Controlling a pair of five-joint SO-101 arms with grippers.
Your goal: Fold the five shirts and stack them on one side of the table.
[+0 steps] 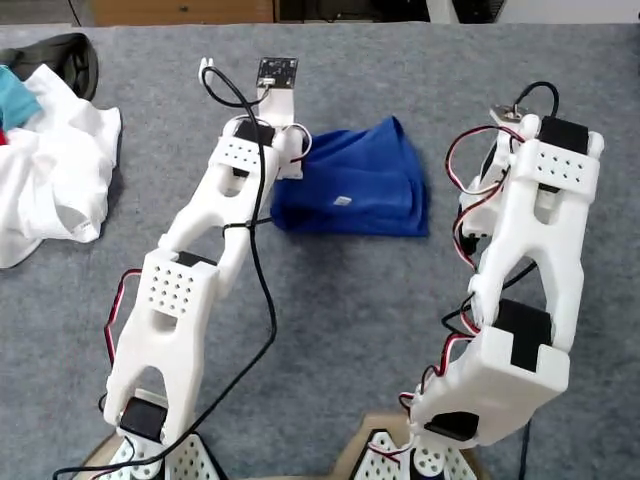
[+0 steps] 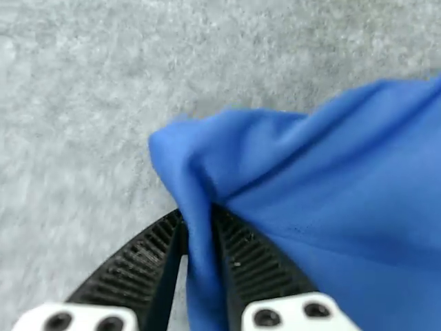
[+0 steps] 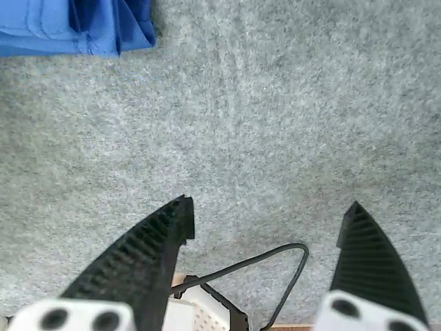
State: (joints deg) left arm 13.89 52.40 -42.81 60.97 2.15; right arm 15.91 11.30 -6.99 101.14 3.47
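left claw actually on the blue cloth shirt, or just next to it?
Touching. Left wrist view: the left claw is shut on a fold of the blue cloth shirt, pinched between its black ribbed fingers.

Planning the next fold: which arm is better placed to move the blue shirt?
Probably left: the left gripper is shut on the blue shirt; the right gripper hangs open over grey mat.

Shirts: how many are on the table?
4. On the table: a folded blue shirt in the middle, its edge pinched by the left gripper; at far left a crumpled white shirt, a teal one and a dark one heaped together. That pile may hide more.
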